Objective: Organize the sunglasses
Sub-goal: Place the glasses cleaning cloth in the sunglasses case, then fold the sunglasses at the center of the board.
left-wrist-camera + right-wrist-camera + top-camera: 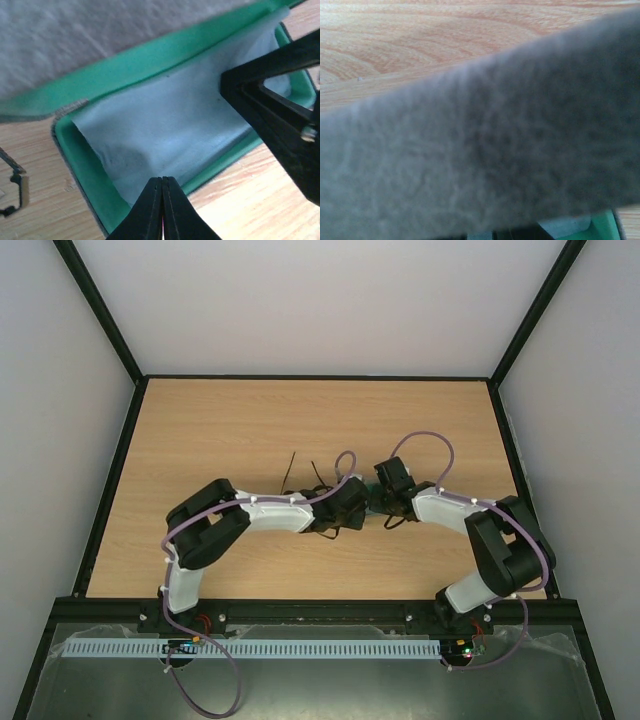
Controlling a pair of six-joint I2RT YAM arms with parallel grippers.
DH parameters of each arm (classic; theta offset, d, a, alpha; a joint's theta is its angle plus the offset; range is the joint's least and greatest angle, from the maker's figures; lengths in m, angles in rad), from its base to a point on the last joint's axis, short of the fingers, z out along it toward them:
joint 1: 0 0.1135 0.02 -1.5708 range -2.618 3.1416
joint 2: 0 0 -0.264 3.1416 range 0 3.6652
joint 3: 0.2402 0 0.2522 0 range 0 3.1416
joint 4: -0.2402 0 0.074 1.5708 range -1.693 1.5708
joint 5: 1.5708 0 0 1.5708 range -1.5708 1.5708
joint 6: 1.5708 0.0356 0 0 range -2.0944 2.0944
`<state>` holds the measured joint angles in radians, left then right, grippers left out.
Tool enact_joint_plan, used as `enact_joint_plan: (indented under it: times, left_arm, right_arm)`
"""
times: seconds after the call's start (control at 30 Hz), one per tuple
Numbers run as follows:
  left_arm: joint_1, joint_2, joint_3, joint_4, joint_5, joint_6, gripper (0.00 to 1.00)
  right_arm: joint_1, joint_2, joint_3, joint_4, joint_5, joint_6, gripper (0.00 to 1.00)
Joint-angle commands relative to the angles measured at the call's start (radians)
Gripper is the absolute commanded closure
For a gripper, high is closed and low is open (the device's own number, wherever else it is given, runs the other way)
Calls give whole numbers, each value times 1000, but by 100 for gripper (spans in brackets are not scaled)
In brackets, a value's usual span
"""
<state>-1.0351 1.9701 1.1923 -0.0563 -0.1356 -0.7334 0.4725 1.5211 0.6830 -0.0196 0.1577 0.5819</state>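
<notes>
Found both arms bent inward, wrists meeting near the middle of the wooden table (200, 430). Located the sunglasses (291, 470) on the wood just left of and beyond the left wrist, outside the case, with slim dark temple arms pointing toward the far side; lenses hidden from above by the arm. Noted a thin dark frame piece (19, 186) at the left edge of the left wrist view, lying on the wood just left of the case (80, 150). Recorded the case as open, with grey felt outside and green lining inside, and a light blue cloth (165, 125) spread across its floor. Found the left gripper (162, 179) pressed fully together, tips meeting over the near edge of the cloth; could not tell whether any cloth is nipped between them. Placed the right gripper (383, 490) at the right end of the case, one black finger over the cloth. Could not determine its opening or any hold: right wrist view filled by the blurred grey lid (470, 150), fingers almost wholly hidden beneath it.
</notes>
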Motion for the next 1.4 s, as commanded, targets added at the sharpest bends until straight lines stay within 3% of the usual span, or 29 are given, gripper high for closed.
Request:
enact_joint_plan:
  times: [0.0, 0.27, 0.4, 0.63, 0.77, 0.87, 1.0, 1.13, 1.37]
  left_arm:
    - [24, 27, -2, 21, -16, -8, 96]
    - [57, 21, -7, 41, -39, 17, 96]
    - [53, -29, -21, 31, -14, 22, 96]
    - [8, -223, -103, -9, -5, 9, 87]
    - [19, -344, -141, -52, -29, 10, 77]
    - [100, -419, -165, -82, -43, 24, 64]
    - [278, -450, -181, -95, -47, 50, 56]
    - [424, -390, -167, -77, -34, 70, 56]
    - [524, -299, -177, -30, 29, 83, 57]
  right_arm:
    - [5, 22, -11, -18, 62, 22, 86]
    - [3, 19, 5, -46, 118, 28, 85]
    - [4, -50, -11, -32, 62, 16, 84]
    - [5, -250, -10, -108, -5, 6, 77]
    - [6, -315, 18, -163, -39, -1, 71]
    - [7, -332, 46, -188, -85, -12, 65]
    - [29, -328, 81, -204, -134, -24, 55]
    - [54, -306, 118, -200, -177, -37, 45]
    - [173, -101, 267, -169, -216, -67, 44]
